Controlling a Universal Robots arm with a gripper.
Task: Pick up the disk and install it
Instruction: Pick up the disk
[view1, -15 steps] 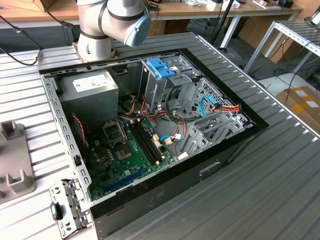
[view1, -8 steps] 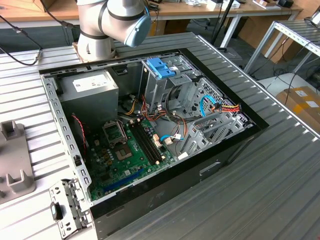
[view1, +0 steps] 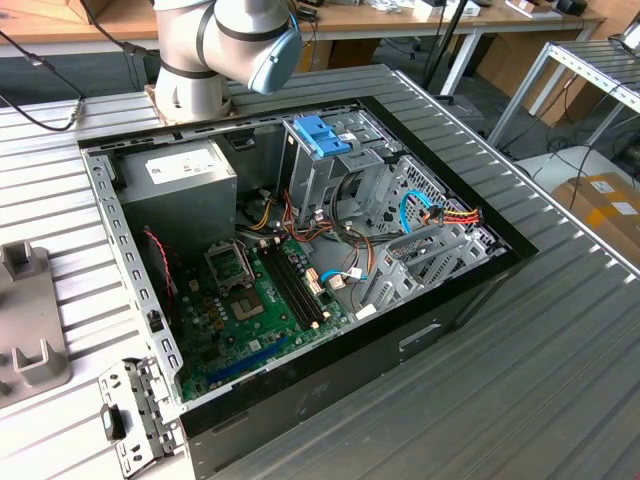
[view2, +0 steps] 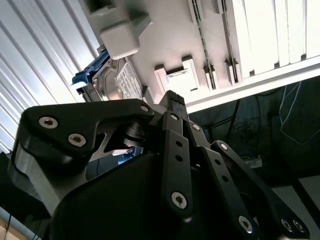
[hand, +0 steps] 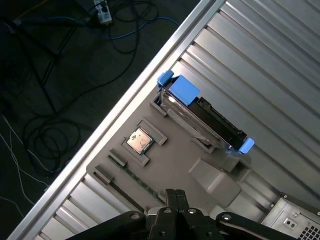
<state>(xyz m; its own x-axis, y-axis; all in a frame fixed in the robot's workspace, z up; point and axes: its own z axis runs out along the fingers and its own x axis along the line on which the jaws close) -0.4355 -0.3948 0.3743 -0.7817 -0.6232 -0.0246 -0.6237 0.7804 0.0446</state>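
Ribbed metal tabletop (hand: 260, 60) carries a grey holder plate (hand: 175, 156). In the first wrist view the gripper (hand: 173, 194) has its fingers pressed together with nothing between them, aimed at the plate and well apart from the disk (hand: 202, 112). The disk stands on its long edge in a slot on the plate, with a processor chip (hand: 139, 140) in a recess of the plate near it

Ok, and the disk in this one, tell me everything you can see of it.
The disk is a flat rectangular drive: dark metal body in a black plastic frame with blue tabs at both ends. It stands on edge, slotted into a grey holder on the ribbed metal table, near the table's edge. The second wrist view shows a white label on its face. The gripper hangs apart from it.
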